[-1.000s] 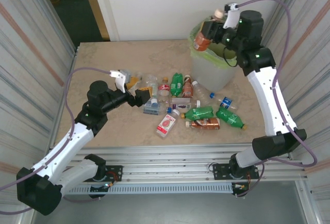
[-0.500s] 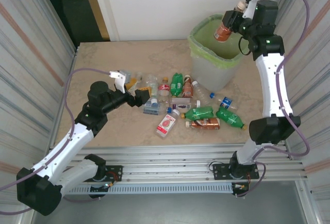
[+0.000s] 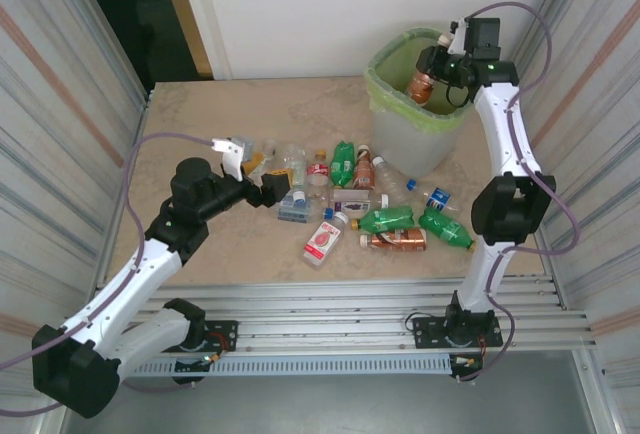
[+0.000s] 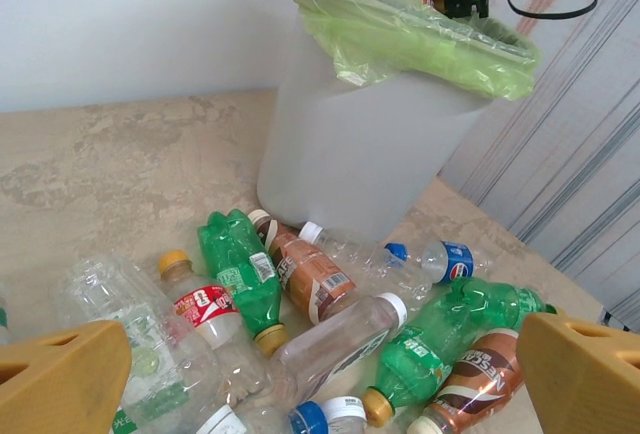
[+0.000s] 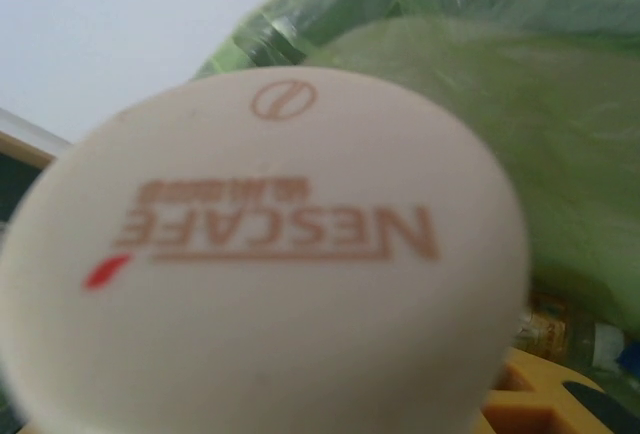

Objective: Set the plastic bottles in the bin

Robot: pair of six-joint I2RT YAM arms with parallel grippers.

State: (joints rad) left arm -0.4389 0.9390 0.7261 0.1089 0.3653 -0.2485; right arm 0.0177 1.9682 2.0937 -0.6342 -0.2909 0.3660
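Several plastic bottles (image 3: 350,204) lie jumbled mid-table, clear, green and brown; the left wrist view shows them close, such as a green one (image 4: 235,264) and a clear one (image 4: 340,339). My left gripper (image 3: 270,189) hovers open at the pile's left edge, its orange fingers (image 4: 60,379) wide apart with nothing between them. The bin (image 3: 410,144), lined with a green bag (image 5: 500,124), stands at the back right. My right gripper (image 3: 436,62) is shut on a brown Nescafe bottle (image 3: 421,83) over the bin's mouth. Its white cap (image 5: 270,254) faces the right wrist camera.
The beige tabletop (image 3: 220,119) ends at an aluminium rail (image 3: 350,304) along the near edge. Corrugated walls (image 3: 60,104) close in both sides. A bottle with a blue cap (image 3: 432,194) lies close to the bin's foot. The right arm (image 3: 505,144) reaches up beside the bin.
My right gripper has carried the brown bottle from the bin's left rim across and down over the bin's mouth. The left arm and the pile have not moved.
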